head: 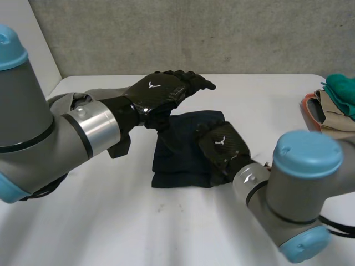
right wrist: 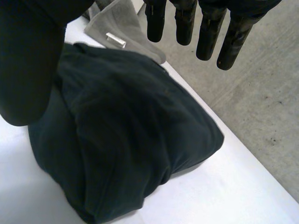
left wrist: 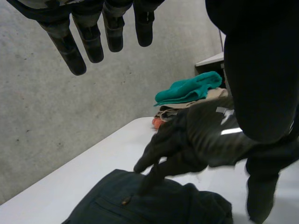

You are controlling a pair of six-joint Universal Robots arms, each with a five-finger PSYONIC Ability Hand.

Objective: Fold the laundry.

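Note:
A dark navy garment [head: 176,160] lies folded in a thick bundle at the middle of the white table [head: 111,221]. My left hand [head: 161,91] hovers open above the bundle's far left corner, its straight fingers [left wrist: 70,46] holding nothing. My right hand [head: 222,145] moves open above the right part of the bundle. In the left wrist view, the right hand [left wrist: 201,140] is above the navy garment [left wrist: 140,203] with relaxed fingertips. The right wrist view has straight fingers [right wrist: 187,23] spread over the rounded folded garment [right wrist: 131,140].
A pile of laundry with a teal cloth [head: 341,88] on top sits at the table's right edge [left wrist: 189,88]. A grey cloth [head: 72,100] lies under my left forearm, beyond the bundle [right wrist: 121,28]. A concrete wall stands behind the table.

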